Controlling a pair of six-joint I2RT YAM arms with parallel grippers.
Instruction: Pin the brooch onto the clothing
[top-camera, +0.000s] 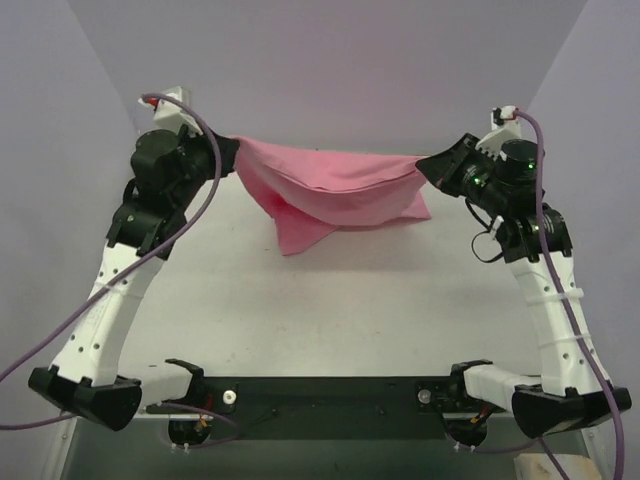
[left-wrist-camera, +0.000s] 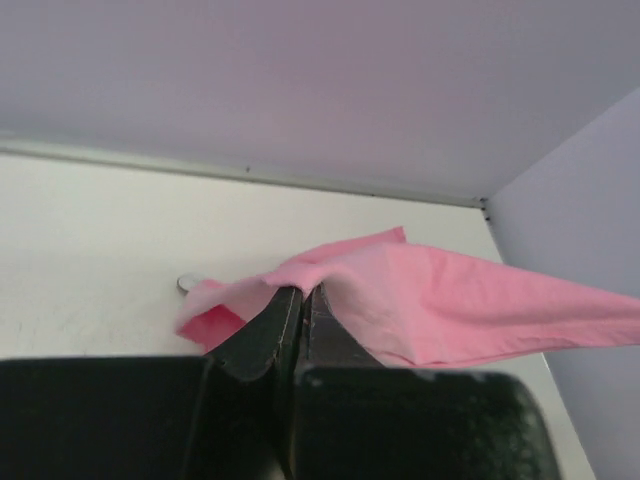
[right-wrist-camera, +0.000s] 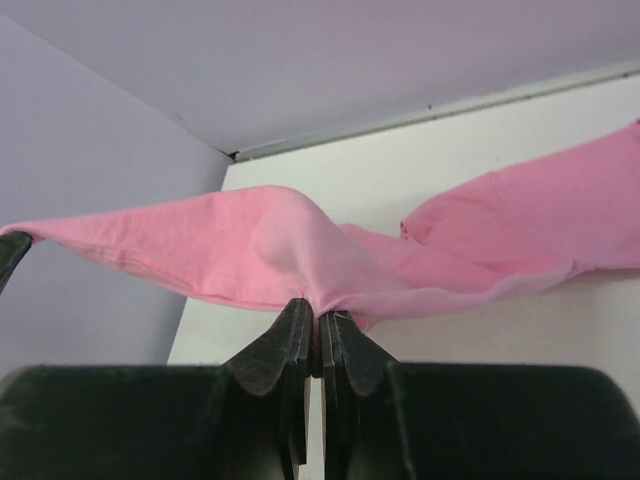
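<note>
White table (left-wrist-camera: 90, 230), brooch (left-wrist-camera: 187, 284): left-wrist only

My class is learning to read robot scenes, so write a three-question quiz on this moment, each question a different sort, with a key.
1. True or false: the left fingers and the right fingers are both pinching the pink T-shirt.
2. Where is the brooch? A) pinned on the shirt B) lying on the table at the shirt's edge C) between the right fingers
3. Fill in: the shirt hangs stretched ____ the two arms.
Key: 1 true; 2 B; 3 between.
</note>
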